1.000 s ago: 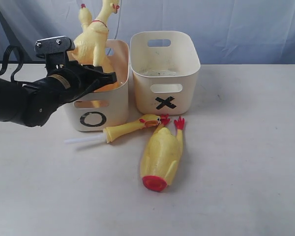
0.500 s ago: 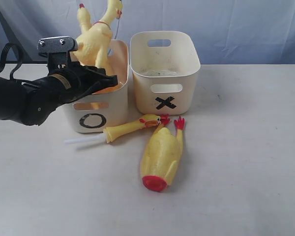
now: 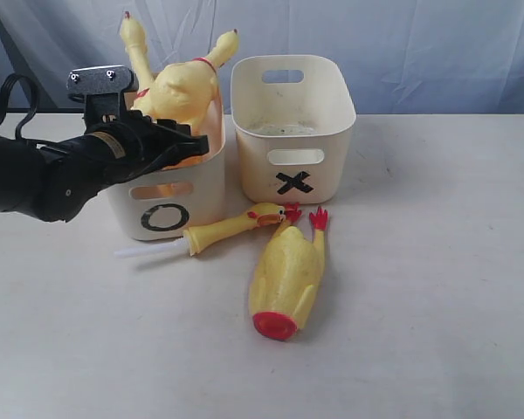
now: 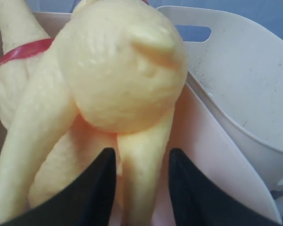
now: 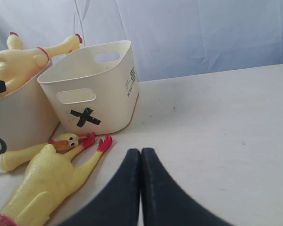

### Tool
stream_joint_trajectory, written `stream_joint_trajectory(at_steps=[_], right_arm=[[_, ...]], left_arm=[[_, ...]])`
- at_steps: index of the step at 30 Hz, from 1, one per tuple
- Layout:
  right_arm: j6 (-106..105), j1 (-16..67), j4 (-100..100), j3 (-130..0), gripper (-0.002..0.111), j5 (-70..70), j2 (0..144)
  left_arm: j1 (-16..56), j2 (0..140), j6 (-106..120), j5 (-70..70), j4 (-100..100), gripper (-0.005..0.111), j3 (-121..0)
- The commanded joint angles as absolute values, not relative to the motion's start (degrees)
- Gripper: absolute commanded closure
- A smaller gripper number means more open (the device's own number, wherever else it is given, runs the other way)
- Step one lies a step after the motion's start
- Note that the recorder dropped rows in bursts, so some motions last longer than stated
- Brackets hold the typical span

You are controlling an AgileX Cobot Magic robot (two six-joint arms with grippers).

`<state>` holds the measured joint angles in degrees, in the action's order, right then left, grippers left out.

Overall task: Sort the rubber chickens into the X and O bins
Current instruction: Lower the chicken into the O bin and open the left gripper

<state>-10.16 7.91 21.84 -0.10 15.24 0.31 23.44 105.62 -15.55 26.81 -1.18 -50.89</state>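
Chicken of yellow rubber (image 3: 179, 87), red-banded at the neck, lies tipped in the cream plastic O-marked tub (image 3: 203, 188) at upper left, the left gripper (image 4: 142, 160) with fingers parted astride its leg, the right gripper (image 5: 140, 155) with fingers pressed together.

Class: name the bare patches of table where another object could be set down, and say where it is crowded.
Free: the table right of the X bin and stubby chicken; the near strip in front of that chicken. Crowded: the O bin, filled by long chickens at the left gripper; the thin chicken lies just before both bins.
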Motion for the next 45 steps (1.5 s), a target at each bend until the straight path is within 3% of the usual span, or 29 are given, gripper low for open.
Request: stream_joint_trajectory(at_steps=[1, 9, 17, 33, 45], right_arm=[[-10.26, 8.05, 21.79, 0.0, 0.109, 14.87, 0.0], [-10.26, 8.05, 21.79, 0.0, 0.109, 14.87, 0.0], [-10.26, 8.05, 21.79, 0.0, 0.109, 14.87, 0.0], [-10.26, 8.05, 21.79, 0.0, 0.109, 14.74, 0.0], [-10.26, 8.05, 21.79, 0.0, 0.109, 14.74, 0.0]], left_arm=[[23.57, 104.85, -15.33, 23.09, 0.3, 0.069, -50.12], [23.57, 102.34, -11.65, 23.1, 1.14, 0.068, -50.12], [23.57, 102.06, -11.36, 24.0, 1.04, 0.045, -50.12], [18.33, 95.78, -8.33, 18.56, 1.63, 0.045, -50.12], [18.22, 89.18, -8.33, 20.87, 4.92, 0.045, -50.12]])
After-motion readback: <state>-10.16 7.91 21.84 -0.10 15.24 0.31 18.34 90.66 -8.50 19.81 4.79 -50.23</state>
